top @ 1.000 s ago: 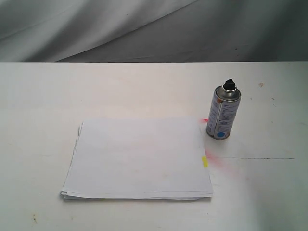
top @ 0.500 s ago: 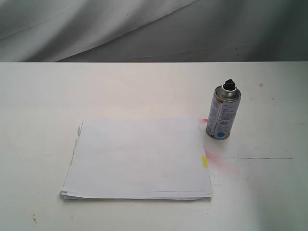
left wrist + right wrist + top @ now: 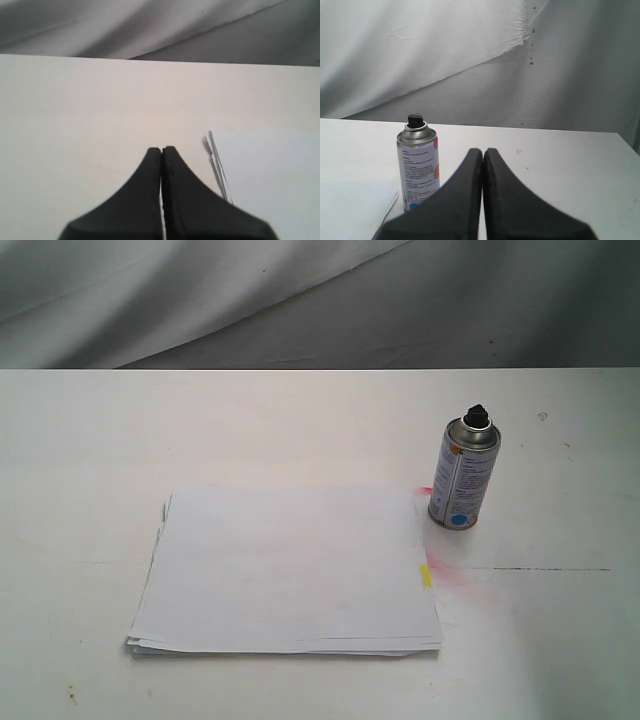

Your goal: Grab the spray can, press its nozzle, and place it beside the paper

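Observation:
The silver spray can [image 3: 464, 476] stands upright on the white table, just off the far right corner of the paper [image 3: 288, 570]. Its black nozzle [image 3: 477, 415] sits on top. The stack of white sheets carries a small yellow tab [image 3: 425, 576] on its right edge. Neither gripper shows in the exterior view. In the right wrist view my right gripper [image 3: 483, 150] is shut and empty, with the spray can [image 3: 418, 167] standing ahead and to one side, apart from it. My left gripper [image 3: 161, 148] is shut and empty above bare table, beside a corner of the paper [image 3: 270, 170].
Pink spray marks [image 3: 455, 575] stain the table between the can and the paper's edge. A thin dark line [image 3: 540, 569] runs across the table on the right. Grey-white cloth [image 3: 300, 300] hangs behind the table's far edge.

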### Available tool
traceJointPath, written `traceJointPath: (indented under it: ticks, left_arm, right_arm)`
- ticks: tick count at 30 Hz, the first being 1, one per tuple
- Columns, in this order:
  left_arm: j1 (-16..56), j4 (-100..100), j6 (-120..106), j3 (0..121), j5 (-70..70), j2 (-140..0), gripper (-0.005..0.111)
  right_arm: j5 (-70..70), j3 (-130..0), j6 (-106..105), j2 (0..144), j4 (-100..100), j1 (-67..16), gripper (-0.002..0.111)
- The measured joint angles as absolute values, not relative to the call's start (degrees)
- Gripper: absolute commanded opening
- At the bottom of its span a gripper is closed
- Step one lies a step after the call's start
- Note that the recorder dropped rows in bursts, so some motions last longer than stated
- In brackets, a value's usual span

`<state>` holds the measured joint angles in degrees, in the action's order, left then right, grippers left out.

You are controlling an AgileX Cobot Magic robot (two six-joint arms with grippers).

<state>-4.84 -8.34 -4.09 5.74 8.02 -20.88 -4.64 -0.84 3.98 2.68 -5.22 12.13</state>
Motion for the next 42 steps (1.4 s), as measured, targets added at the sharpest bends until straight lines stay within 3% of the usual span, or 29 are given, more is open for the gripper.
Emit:
traceJointPath:
  ticks: [13, 42]
  left_arm:
    - [-4.84, -8.14, -3.88, 0.26, 13.95, -6.75, 0.0]
    - [-4.84, -8.14, -3.74, 0.26, 14.42, -6.3, 0.0]
  right_arm:
    - [-4.64, -0.84, 3.98, 2.68, -5.22, 12.13, 0.0]
    - [-4.64, -0.84, 4.13, 2.68, -5.13, 12.13, 0.0]
